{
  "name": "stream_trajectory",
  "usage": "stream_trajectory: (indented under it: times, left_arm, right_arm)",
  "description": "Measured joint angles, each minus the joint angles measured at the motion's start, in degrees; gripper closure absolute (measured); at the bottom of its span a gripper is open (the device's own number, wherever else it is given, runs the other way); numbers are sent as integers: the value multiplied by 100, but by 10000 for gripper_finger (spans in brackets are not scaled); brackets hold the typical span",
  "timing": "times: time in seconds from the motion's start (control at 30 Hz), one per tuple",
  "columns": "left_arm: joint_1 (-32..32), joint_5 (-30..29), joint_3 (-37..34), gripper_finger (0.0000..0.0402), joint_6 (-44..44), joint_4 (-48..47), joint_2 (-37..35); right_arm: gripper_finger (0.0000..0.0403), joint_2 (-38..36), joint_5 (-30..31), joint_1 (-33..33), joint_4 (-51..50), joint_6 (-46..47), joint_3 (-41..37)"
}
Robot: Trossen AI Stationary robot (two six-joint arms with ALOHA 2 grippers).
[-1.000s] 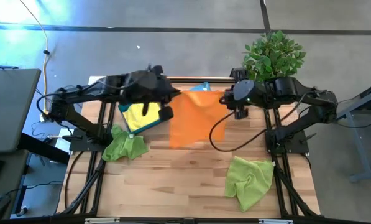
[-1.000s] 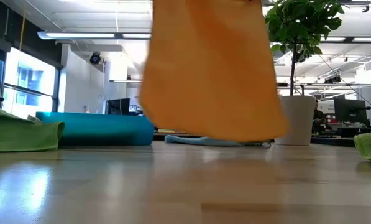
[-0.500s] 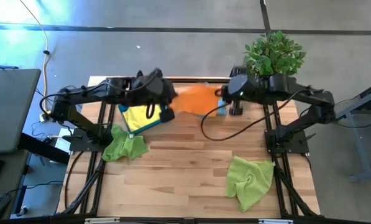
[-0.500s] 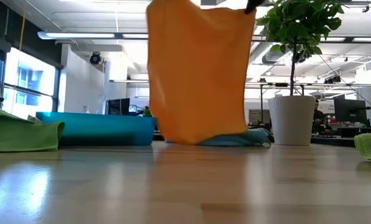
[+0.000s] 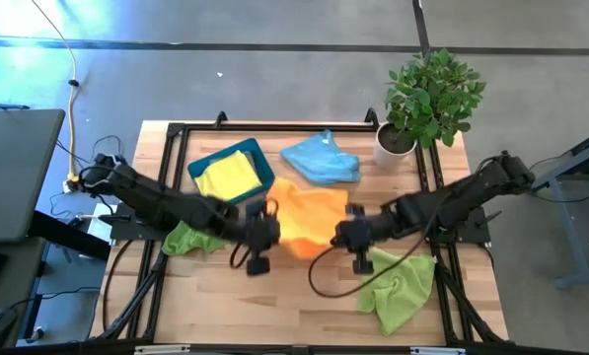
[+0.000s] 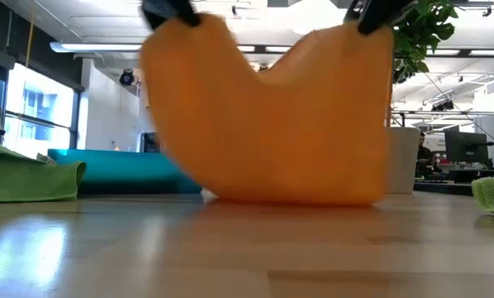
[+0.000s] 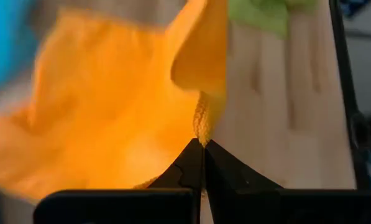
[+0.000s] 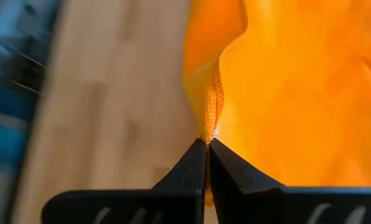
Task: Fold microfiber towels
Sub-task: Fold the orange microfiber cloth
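Note:
An orange microfiber towel (image 5: 309, 212) hangs between my two grippers at mid-table, sagging in the middle, and its lower edge (image 6: 288, 197) rests on the wood. My left gripper (image 5: 271, 227) is shut on its near left corner. My right gripper (image 5: 341, 234) is shut on its near right corner. A yellow towel (image 5: 227, 176) lies in the teal tray (image 5: 259, 158). A light blue towel (image 5: 322, 158) lies crumpled at the far side. Lime green towels lie at the left (image 5: 197, 237) and at the near right (image 5: 398, 286). My left gripper (image 7: 204, 144) pinches the towel's stitched hem (image 7: 202, 124) at a corner between its two fingertips, coming slanting down from the table's left. The cloth hangs slack below it and reaches the table. My right gripper (image 8: 207, 142) pinches the stitched hem (image 8: 211, 118) at the other near corner between its fingertips, slanting down from the table's right. The corner is held up in the low view (image 6: 377, 33), the cloth slack below it.
A potted plant (image 5: 427, 94) stands at the far right corner. Black frame rails (image 5: 274, 126) run along the table's far edge and sides. Bare wood (image 5: 294, 306) lies toward the near edge, between the two lime green towels.
Both grippers have swung from the far side toward the near edge and down, tipping to point more steeply down and staying shut on the orange towel. The towel, then hanging clear and flat, now sags between its held corners with its lower edge laid on the table.

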Motion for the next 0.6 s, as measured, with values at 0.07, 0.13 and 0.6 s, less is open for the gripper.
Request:
stream_trajectory:
  times: [0.07, 0.13, 0.6]
  left_arm:
    - [-221, 15, -140, 400, -214, 148, 40]
    - [-388, 18, -235, 400, -421, 503, 109]
    - [-1176, 724, -302, 400, -2027, 2082, 844]
  right_arm:
    - [402, -4, -99, 208, 479, 276, -210]
    - [402, -3, -137, 387, 735, 485, -351]
    - [402, -2, -587, 1167, 1326, 1418, -949]
